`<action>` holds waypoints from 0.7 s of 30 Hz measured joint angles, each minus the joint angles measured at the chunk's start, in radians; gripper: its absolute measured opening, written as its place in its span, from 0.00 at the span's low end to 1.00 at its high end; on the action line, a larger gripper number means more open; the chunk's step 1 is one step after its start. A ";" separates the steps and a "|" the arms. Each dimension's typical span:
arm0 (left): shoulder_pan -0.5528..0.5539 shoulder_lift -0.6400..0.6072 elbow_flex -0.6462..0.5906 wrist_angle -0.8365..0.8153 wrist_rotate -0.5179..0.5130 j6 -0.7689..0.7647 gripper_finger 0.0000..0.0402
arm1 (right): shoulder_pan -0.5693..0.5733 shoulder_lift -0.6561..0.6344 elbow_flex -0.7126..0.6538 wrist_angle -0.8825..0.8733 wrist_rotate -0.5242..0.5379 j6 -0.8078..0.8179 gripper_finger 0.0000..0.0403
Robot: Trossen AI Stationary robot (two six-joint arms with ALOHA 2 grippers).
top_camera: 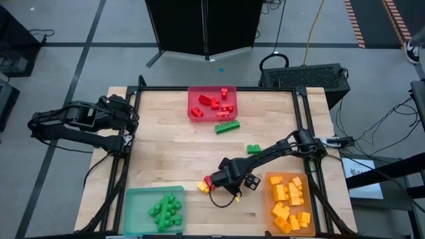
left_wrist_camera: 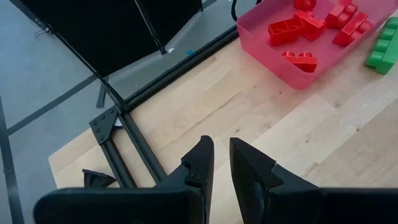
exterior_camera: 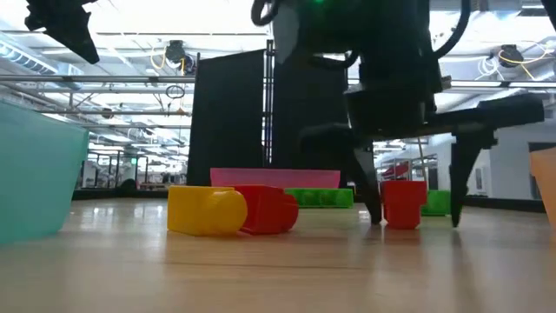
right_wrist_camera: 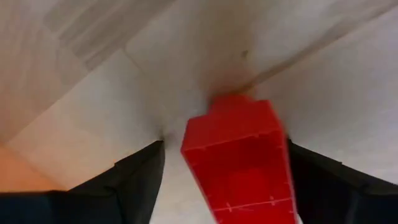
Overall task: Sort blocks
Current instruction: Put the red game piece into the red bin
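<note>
A small red block [right_wrist_camera: 239, 162] stands on the table near its front middle. My right gripper [exterior_camera: 415, 219] points down over it, open, with one finger on either side; a gap shows at only one finger; the other is right up against the block. A yellow block [exterior_camera: 207, 210] and another red block [exterior_camera: 271, 209] lie side by side on the table just left of it. Two green blocks [top_camera: 227, 126] [top_camera: 254, 149] lie loose on the wood farther back. My left gripper [left_wrist_camera: 221, 162] waits at the table's far left corner, holding nothing, with a narrow gap between its fingers.
A red tray [top_camera: 199, 96] with several red blocks sits at the far middle. A green tray [top_camera: 136, 206] with green blocks is at the near left. An orange tray [top_camera: 273, 206] with yellow-orange blocks is at the near right, close beside my right arm. A black frame [top_camera: 302, 113] edges the table.
</note>
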 joint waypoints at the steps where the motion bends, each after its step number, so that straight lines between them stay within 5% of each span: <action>1: 0.000 0.000 0.000 0.000 0.001 0.000 0.15 | 0.002 -0.004 -0.013 0.017 0.006 0.004 0.71; 9: 0.000 0.000 0.000 0.000 0.019 -0.001 0.15 | 0.012 -0.005 -0.029 0.033 0.030 0.048 0.29; 21: 0.000 0.000 0.000 0.000 0.023 -0.001 0.15 | -0.011 0.006 0.066 0.039 -0.016 0.207 0.30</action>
